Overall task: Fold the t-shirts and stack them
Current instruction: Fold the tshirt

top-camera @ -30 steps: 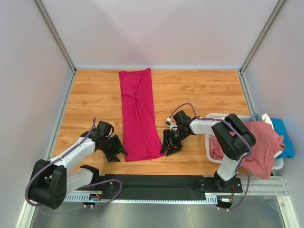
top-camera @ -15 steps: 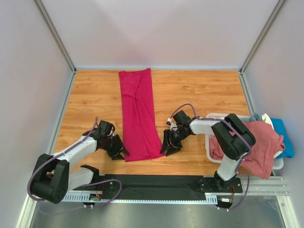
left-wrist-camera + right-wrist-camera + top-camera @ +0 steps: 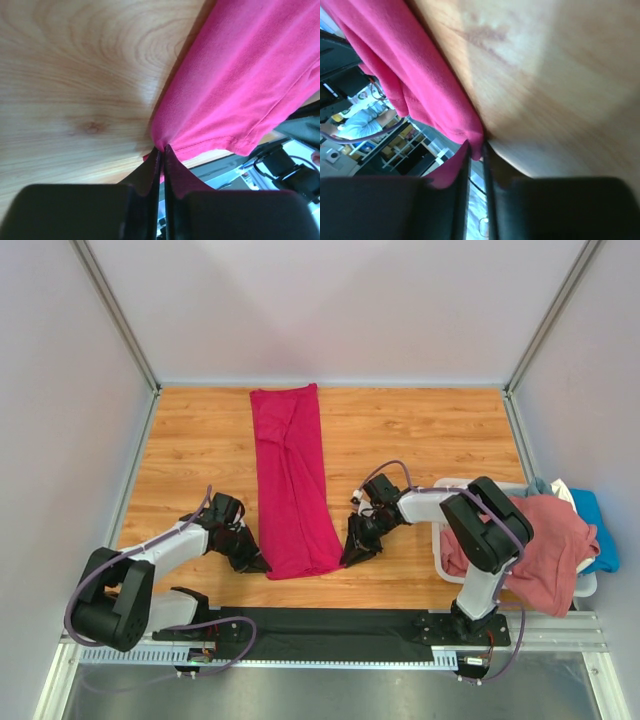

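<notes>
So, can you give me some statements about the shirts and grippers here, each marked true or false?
The magenta-red cloth t-shirt lies as a long narrow strip on the wooden table. True.
The left gripper hangs open above it. False: it is shut on the shirt's near left corner.
The right gripper pinches the near right corner. True.
The dusty pink shirt lies flat on the table. False: it drapes over the white plastic basket.

The top view looks down from above and behind the arms [image 3: 430, 505] over the whole tabletop [image 3: 420, 430]. The wrist views sit close to the wood, looking along the left pincer [image 3: 161, 150] and right pincer [image 3: 476, 146]; all three share the near hem of the shirt [image 3: 290, 470].
</notes>
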Available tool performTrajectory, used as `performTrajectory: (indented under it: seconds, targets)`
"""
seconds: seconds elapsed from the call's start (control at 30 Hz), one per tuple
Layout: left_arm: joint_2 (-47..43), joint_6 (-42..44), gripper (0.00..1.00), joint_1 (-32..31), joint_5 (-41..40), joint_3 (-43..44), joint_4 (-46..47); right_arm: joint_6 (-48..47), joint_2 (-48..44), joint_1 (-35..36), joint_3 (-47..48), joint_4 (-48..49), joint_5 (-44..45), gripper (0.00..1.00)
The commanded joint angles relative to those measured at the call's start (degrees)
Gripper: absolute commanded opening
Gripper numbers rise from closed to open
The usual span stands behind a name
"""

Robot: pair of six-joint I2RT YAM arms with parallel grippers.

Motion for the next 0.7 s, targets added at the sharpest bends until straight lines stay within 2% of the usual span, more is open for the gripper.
performTrajectory:
  seconds: [0.0, 0.03, 0.1, 0.4, 0.67]
  targets:
    - [1.0, 2.0, 0.05, -0.2, -1.7, -0.7, 0.3, -0.1, 3.4, 0.9, -2.5, 4.9, 8.4, 0.13]
    - [0.7, 2.3, 0.0, -0.3, -1.7, -0.9, -0.2, 0.2, 3.4, 1.3, -2.6, 4.8, 8.3, 0.07]
    - [0.3, 2.8, 0.0, -0.2, -1.6, -1.3, -0.6, 0.7, 2.9, 3.1, -3.1, 4.8, 8.5, 0.0]
    - [-5.8, 3.5, 0.0, -0.3, -2.6, -3.5, -4.9, 9.9, -6.7, 7.4, -10.9, 9.1, 11.6, 0.0]
    - [-8.7, 3.2, 0.0, -0.2, -0.9, -3.0, -7.8, 10.2, -11.7, 8.3, -12.9, 7.7, 12.9, 0.0]
